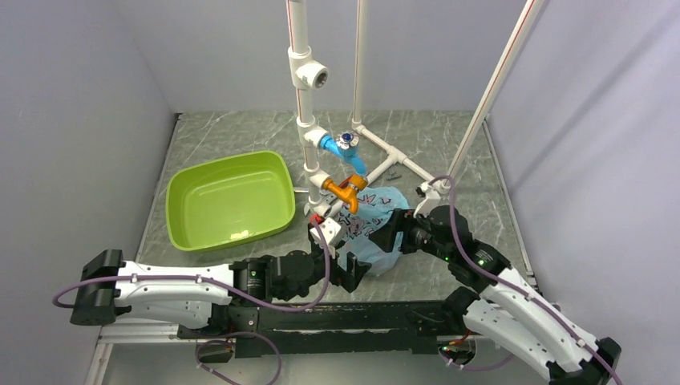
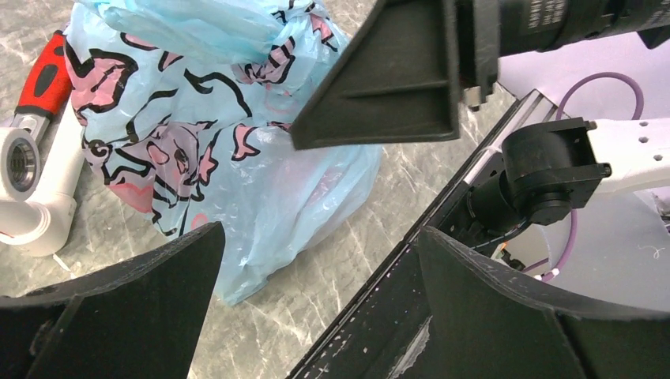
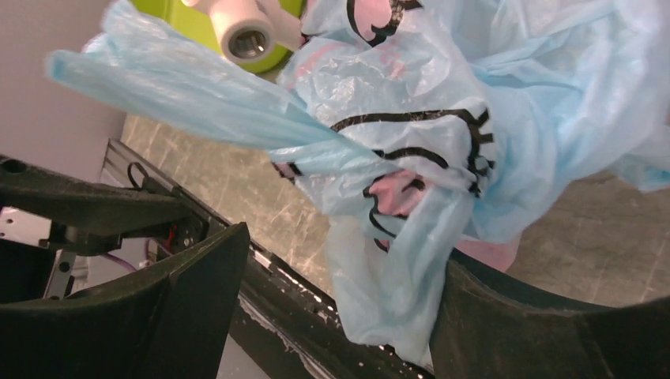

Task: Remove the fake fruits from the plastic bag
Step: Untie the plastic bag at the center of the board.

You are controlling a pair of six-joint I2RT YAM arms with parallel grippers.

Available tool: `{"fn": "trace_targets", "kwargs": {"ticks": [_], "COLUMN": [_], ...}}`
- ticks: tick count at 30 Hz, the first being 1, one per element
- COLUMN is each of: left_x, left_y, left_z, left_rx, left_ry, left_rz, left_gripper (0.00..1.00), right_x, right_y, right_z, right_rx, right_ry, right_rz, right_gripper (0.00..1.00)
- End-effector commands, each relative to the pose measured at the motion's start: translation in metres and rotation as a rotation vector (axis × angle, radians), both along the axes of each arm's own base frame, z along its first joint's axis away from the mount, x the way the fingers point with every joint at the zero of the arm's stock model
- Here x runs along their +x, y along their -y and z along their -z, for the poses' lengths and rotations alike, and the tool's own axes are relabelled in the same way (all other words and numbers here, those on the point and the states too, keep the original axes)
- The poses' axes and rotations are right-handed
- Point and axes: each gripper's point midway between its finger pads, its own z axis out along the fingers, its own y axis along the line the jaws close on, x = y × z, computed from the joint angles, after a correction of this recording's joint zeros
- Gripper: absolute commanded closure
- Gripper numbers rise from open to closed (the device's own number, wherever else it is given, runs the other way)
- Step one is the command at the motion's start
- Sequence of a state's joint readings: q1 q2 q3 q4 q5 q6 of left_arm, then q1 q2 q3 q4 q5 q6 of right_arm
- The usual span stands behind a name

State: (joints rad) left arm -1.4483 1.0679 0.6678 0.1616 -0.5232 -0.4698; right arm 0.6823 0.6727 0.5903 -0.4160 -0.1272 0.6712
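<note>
- I'm holding my left gripper wide open and well above the table. Nothing is in it, and the plastic bag is slumping just beyond its fingertips.
- My right gripper is gaping wide too, on the bag's right side. A twisted fold of film is dangling in the gap and brushing one finger, but nothing is clamping it, far as I can tell.
- I'm not seeing the fake fruits anywhere, so I'm guessing they're sitting inside the bag. The bag itself is lying near the table's near edge, about centre.
- Main worry: I'm only pinching one slippery layer if I close here. The film could slide out or stretch, or the whole bag could come up with the fruit inside.
- Both grippers are crowding the same spot, and one of my right fingers is looming right over the left camera. If both go in together, I'm risking a knock.
- The bag is lying right up against a white pipe fitting. A sideways tug could snag the plastic there.
- Anything tumbling out could roll towards the near edge, I reckon.
- Materials: the bag is thin, translucent, light blue and crinkly, with pink-and-black prints and no real shape of its own.
- My fingers are hard matte-black wedges, and the table is smooth grey marbled stuff.
- The pipes are round, white and glossy.
- The green tub is rigid with rounded corners, sitting well apart to the left.
</note>
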Motion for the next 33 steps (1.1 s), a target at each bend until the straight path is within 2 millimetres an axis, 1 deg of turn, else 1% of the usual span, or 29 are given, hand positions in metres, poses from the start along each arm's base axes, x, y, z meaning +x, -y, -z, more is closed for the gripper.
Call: {"fn": "trace_targets", "kwargs": {"ticks": [1, 2, 3, 6, 8, 11, 13, 15, 16, 17, 18, 19, 22, 23, 25, 27, 33], "left_x": [-0.001, -0.001, 0.0, -0.002, -0.002, -0.004, -0.004, -0.003, -0.003, -0.003, -0.002, -0.001, 0.004, 0.004, 0.005, 0.004, 0.007], "left_y": [-0.002, -0.001, 0.0, 0.003, 0.002, 0.005, 0.007, 0.009, 0.009, 0.009, 0.01, 0.007, -0.001, -0.002, -0.004, -0.003, -0.005], "left_z": [-0.02, -0.02, -0.022, -0.027, -0.027, -0.026, -0.024, -0.022, -0.021, -0.02, -0.021, -0.016, -0.012, -0.011, -0.009, -0.008, 0.0], "left_rx": [-0.041, -0.035, -0.038, -0.057, -0.067, -0.072, -0.059, -0.034, -0.021, -0.008, -0.008, 0.024, 0.058, 0.07, 0.084, 0.094, 0.129], "left_ry": [-0.026, -0.032, -0.036, -0.043, -0.059, -0.08, -0.086, -0.088, -0.091, -0.093, -0.093, -0.096, -0.098, -0.095, -0.092, -0.091, -0.096], "left_rz": [-0.011, -0.014, -0.019, -0.009, -0.009, 0.014, 0.014, 0.008, 0.005, 0.003, -0.001, -0.011, -0.054, -0.056, -0.058, -0.049, -0.075], "left_gripper": [0.01, 0.01, 0.01, 0.01, 0.01, 0.02, 0.01, 0.01, 0.01, 0.01, 0.01, 0.0, 0.01, 0.02, 0.05, 0.11, 0.22], "right_x": [0.004, 0.003, 0.002, -0.004, -0.01, -0.016, -0.018, -0.023, -0.026, -0.028, -0.03, -0.032, -0.036, -0.037, -0.038, -0.039, -0.045], "right_y": [0.015, 0.017, 0.018, 0.016, 0.008, -0.005, -0.015, -0.026, -0.031, -0.036, -0.04, -0.043, -0.052, -0.054, -0.058, -0.061, -0.07], "right_z": [-0.035, -0.037, -0.036, -0.037, -0.043, -0.044, -0.042, -0.041, -0.043, -0.047, -0.051, -0.055, -0.069, -0.07, -0.071, -0.073, -0.084], "right_rx": [0.031, 0.034, 0.034, 0.032, 0.066, 0.119, 0.161, 0.234, 0.28, 0.327, 0.378, 0.425, 0.564, 0.59, 0.615, 0.627, 0.66], "right_ry": [0.11, 0.117, 0.121, 0.138, 0.161, 0.146, 0.117, 0.07, 0.048, 0.037, 0.021, 0.007, -0.027, -0.045, -0.072, -0.083, -0.108], "right_rz": [0.066, 0.071, 0.071, 0.025, -0.034, -0.1, -0.127, -0.154, -0.168, -0.178, -0.189, -0.194, -0.199, -0.199, -0.199, -0.2, -0.215], "right_gripper": [0.22, 0.23, 0.27, 0.48, 0.57, 0.67, 0.79, 0.88, 0.96, 1.0, 1.0, 1.0, 1.0, 1.0, 1.0, 1.0, 1.0]}}
